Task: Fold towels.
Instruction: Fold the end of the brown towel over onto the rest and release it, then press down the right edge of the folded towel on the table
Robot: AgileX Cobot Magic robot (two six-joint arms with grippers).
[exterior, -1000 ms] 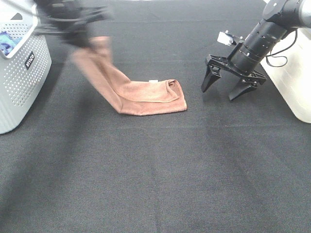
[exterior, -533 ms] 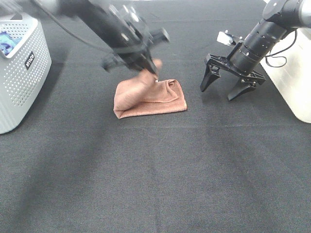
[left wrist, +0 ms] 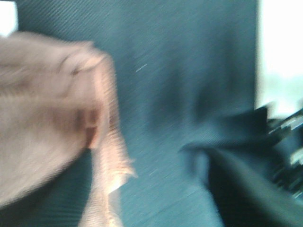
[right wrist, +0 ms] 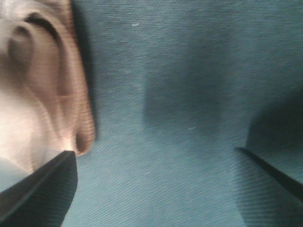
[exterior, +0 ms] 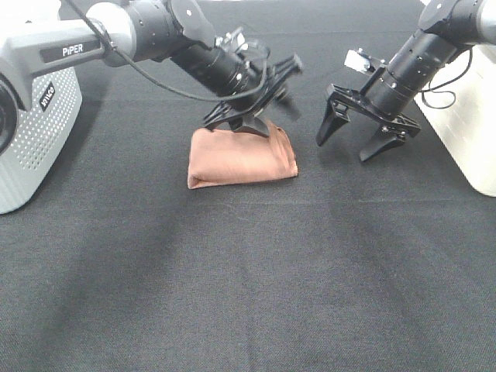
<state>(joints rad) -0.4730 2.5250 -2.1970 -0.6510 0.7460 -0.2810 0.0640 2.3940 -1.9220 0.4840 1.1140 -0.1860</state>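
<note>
Towel [exterior: 242, 157] lay flat on the black counter [exterior: 248, 279], a bit left of centre in the high view. It was folded over into a compact reddish-brown rectangle, with the doubled layers showing at its right end. Neither set of fingers was pinching it.

Left fingers [exterior: 242, 122] were spread wide, right over the towel's far edge. One finger sat low against that edge and the other stood up and off to the right, clear of the cloth. I couldn't tell from the high view whether the low finger actually touched the fabric. The left wrist view was blurred. It showed the towel [left wrist: 42, 123] bunched to one side with a hem hanging beside it. One dark finger [left wrist: 236, 189] was well apart from the cloth across bare counter.

Right fingers [exterior: 328, 124] were also fully spread and empty. Their tips pointed down at the counter just right of the towel, apart from it. In the right wrist view the towel's rolled end [right wrist: 42, 85] was close to one finger [right wrist: 40, 184]. The gap between the two fingers was mostly bare counter.

Further out, a white perforated basket [exterior: 35, 132] stood at the counter's left edge, well apart from the towel. A white bin [exterior: 473, 132] stood at the right, by the right arm.
</note>
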